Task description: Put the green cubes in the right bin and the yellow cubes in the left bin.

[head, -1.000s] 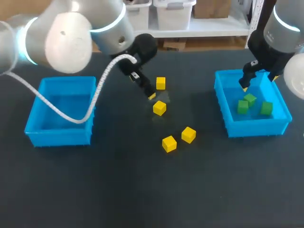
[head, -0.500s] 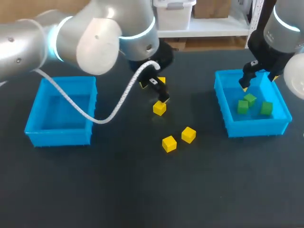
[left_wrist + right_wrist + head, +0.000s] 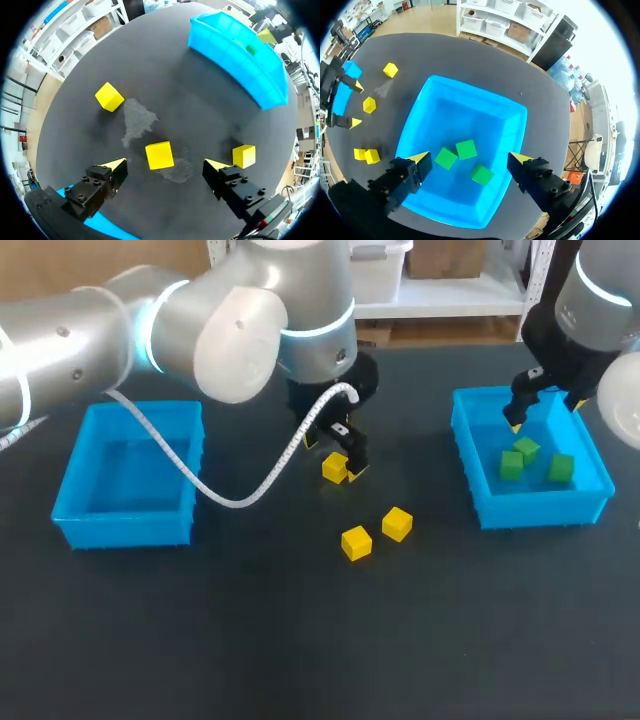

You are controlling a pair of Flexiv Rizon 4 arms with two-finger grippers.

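On the dark table (image 3: 250, 640), two big silver arms: the left arm (image 3: 230, 330) stretched in over the middle, the right arm (image 3: 590, 310) held above its own side, probably so as not to disturb the other. Next in size, two blue bins, well apart at the two ends: the left bin (image 3: 125, 525) with no cube visible inside, meant for the yellow ones; the right bin (image 3: 540, 508) already holding three green cubes (image 3: 466, 149), close together on its floor, so that this half of the sorting looks finished. Above that bin, the right gripper (image 3: 468, 159), fingers spread wide and carrying nothing, well clear of the green cubes. Then the left gripper (image 3: 165, 164), low over the table, fingers likewise spread apart, one on each side of a yellow cube (image 3: 159, 155) with a clear gap to both faces. Lined up in this way, it seems, in order to close on two flat sides. Not yet gripped, so; resting on the table surface. Lastly, the other yellow cubes (image 3: 397, 523), loose on the table near the middle, two of them close together, apparently left for later trips to the left bin.
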